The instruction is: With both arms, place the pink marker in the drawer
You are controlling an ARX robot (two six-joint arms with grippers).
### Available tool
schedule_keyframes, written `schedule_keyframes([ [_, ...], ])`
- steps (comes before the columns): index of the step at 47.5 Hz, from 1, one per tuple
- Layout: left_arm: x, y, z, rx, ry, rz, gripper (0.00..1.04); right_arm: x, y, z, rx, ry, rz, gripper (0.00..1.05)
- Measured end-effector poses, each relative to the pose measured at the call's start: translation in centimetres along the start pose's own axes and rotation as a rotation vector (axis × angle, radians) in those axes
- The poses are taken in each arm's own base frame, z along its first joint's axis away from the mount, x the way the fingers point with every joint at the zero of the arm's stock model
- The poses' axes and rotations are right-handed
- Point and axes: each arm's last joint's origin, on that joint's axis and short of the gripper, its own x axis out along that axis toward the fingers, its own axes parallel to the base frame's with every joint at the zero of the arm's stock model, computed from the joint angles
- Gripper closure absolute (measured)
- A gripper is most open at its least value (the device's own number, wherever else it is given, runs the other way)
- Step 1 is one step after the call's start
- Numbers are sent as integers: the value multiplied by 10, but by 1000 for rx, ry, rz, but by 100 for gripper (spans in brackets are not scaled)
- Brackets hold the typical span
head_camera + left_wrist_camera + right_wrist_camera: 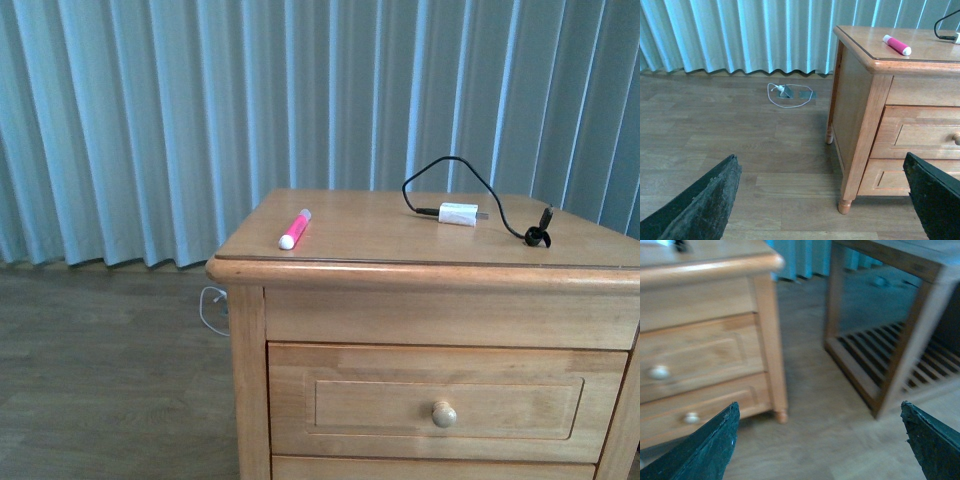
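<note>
The pink marker (294,229) with a white cap end lies on the wooden cabinet top near its front left corner; it also shows in the left wrist view (896,44). The top drawer (446,402) is shut, with a round pale knob (444,413); it shows in the left wrist view (922,132) and the right wrist view (695,357). Neither arm shows in the front view. My left gripper (822,200) is open and empty, low over the floor left of the cabinet. My right gripper (820,440) is open and empty, over the floor right of the cabinet.
A white charger block (459,213) with a black cable (495,205) lies on the cabinet top at the right. A lower drawer (700,410) sits beneath. A white cord (790,94) lies on the floor by the curtain. A wooden slatted-shelf table (890,340) stands right of the cabinet.
</note>
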Motion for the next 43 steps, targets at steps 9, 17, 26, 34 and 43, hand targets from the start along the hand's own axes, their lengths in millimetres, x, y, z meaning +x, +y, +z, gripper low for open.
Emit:
schedule_keyframes([
  [9, 0, 0, 0, 0, 0, -1, 6, 28, 16, 7, -2, 52, -86, 8],
  [17, 0, 0, 0, 0, 0, 0, 6, 71, 54, 17, -38, 80, 20, 8],
  [26, 0, 0, 0, 0, 0, 0, 6, 119, 86, 8, -90, 167, 56, 8],
  [34, 0, 0, 0, 0, 0, 0, 6, 146, 113, 0, -116, 207, 104, 8],
  [43, 0, 0, 0, 0, 0, -1, 6, 165, 136, -8, -135, 220, 179, 8],
])
